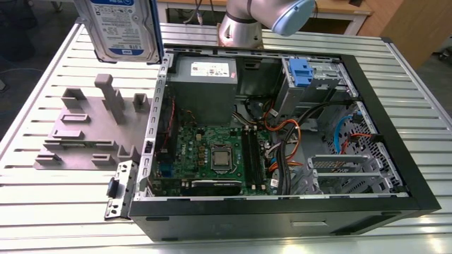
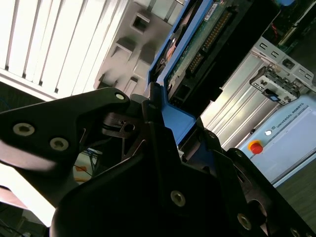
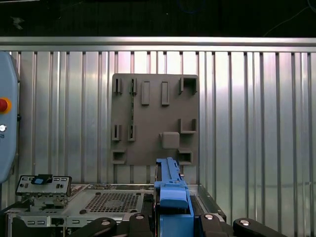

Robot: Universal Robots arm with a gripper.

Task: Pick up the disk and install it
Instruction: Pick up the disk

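One blue-framed silver rectangular disk [image 1: 120, 26] hung at the exterior view's upper left, above one slatted metal tabletop [image 1: 42, 211], clenched edgewise between the two black jaws.

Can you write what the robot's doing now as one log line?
gripper: shut on the disk | disk: in the air, outside computer case | installed: not yet
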